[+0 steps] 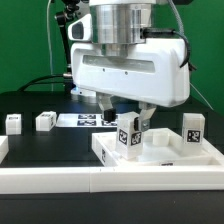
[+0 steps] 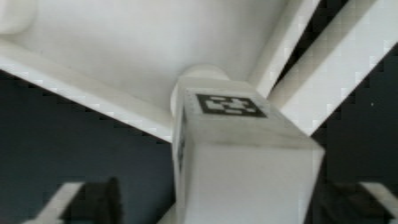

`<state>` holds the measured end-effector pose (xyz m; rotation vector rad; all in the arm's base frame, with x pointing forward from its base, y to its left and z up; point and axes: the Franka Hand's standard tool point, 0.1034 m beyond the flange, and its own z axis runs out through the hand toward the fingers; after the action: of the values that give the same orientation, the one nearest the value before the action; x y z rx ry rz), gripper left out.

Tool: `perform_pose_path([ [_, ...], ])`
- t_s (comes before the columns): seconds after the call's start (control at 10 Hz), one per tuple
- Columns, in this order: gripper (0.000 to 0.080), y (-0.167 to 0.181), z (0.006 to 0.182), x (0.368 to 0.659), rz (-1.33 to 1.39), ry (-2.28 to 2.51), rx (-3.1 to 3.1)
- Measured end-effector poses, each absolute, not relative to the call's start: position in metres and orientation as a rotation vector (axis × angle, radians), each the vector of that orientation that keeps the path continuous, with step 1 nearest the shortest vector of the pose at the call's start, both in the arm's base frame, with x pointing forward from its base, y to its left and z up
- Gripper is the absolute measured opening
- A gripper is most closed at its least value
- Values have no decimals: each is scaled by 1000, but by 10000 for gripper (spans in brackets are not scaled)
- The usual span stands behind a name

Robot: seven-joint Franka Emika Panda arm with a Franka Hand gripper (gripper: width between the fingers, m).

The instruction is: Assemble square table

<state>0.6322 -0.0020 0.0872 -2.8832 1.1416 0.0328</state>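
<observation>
The white square table top (image 1: 168, 153) lies flat at the exterior view's right. A white leg (image 1: 128, 135) with a black-and-white tag stands upright on its near left corner. A second tagged leg (image 1: 192, 128) stands on the right corner. My gripper (image 1: 128, 116) hangs straight over the first leg with one finger on each side of its upper part. In the wrist view the leg (image 2: 244, 150) fills the middle, standing in the top's corner (image 2: 107, 60). My gripper (image 2: 226, 205) is open there, with a dark gap between one finger (image 2: 93, 202) and the leg.
Two loose tagged legs (image 1: 13, 122) (image 1: 45, 120) lie on the black table at the exterior view's left. The marker board (image 1: 85, 120) lies to the right of them. A long white rail (image 1: 100, 182) runs along the front edge. A green wall is behind.
</observation>
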Motion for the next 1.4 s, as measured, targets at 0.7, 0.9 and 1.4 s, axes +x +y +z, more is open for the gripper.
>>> perform_pose_path([
  [0.7, 649, 8, 85, 631, 22, 267, -3087],
  [0.9, 649, 9, 85, 631, 18, 79, -3100],
  [1.4, 649, 7, 85, 631, 11, -470, -3075],
])
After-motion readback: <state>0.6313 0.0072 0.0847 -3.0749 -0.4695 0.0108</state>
